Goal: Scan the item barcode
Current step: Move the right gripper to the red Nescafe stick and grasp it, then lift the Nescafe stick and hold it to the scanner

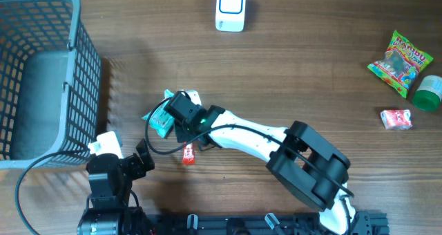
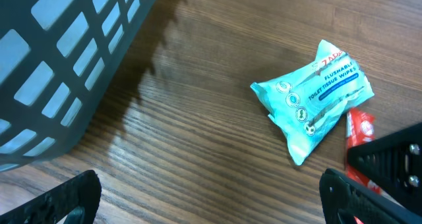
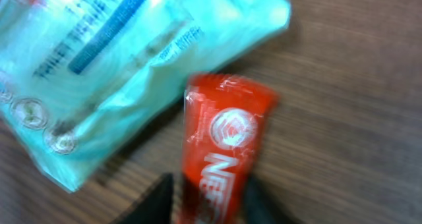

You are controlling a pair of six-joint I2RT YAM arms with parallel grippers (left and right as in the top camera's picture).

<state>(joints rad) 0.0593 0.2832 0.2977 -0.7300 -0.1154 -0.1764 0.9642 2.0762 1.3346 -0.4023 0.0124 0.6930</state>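
One basket point(image 1: 72, 27), one scanner point(image 1: 230, 8), five items point(image 1: 401, 62)

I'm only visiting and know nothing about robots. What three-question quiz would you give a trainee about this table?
1. Which gripper has the red sachet between its fingers?
A) left gripper
B) right gripper
C) neither
2. True or false: the left gripper's jaws are shut.
3. Fill in: the teal wipes pack lies on the ___, not in the grey basket.

Key: 1 B. 2 false, they stand wide open. 3 table.
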